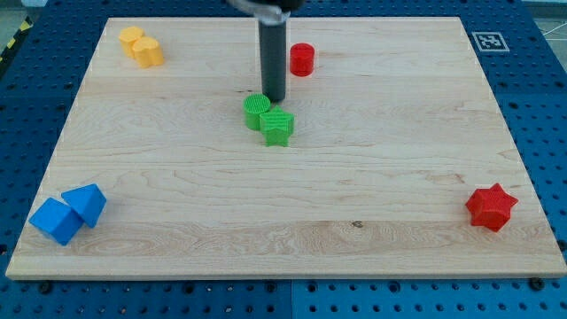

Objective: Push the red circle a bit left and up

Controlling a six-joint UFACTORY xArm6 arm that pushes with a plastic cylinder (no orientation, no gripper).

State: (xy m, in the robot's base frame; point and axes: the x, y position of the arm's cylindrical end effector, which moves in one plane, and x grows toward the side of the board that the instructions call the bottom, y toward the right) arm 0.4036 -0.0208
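The wooden board [283,204] fills nearly the whole view, lying on a blue perforated table [27,133]. My rod comes down from the top edge near the middle, upright and dark, and my tip [273,99] rests on the board's upper middle part. There is no pincer on this arm to open or close, only the bare rod, and it has hold of nothing.

Near the bottom-left corner sit two blue blocks [69,213], touching one another. Near the bottom-right corner lies a red star [491,207], well apart from everything else. By the top-left corner are two yellow blocks [142,46], pressed together. Just below my tip are a green circle [257,110] and a green star [277,127], touching each other; the tip stands right at the green circle's upper right edge, seemingly in contact.

The red circle [302,58] is the smallest piece and the one that matters. It stands close to the top edge, a little right of centre, just beside the rod's shaft on the view's right and above the tip.

So the circle lies up and right of my tip. To drive it left and up, I judge the tip must first get round to the circle's lower right side, clear of the green pair, then press toward the top-left.
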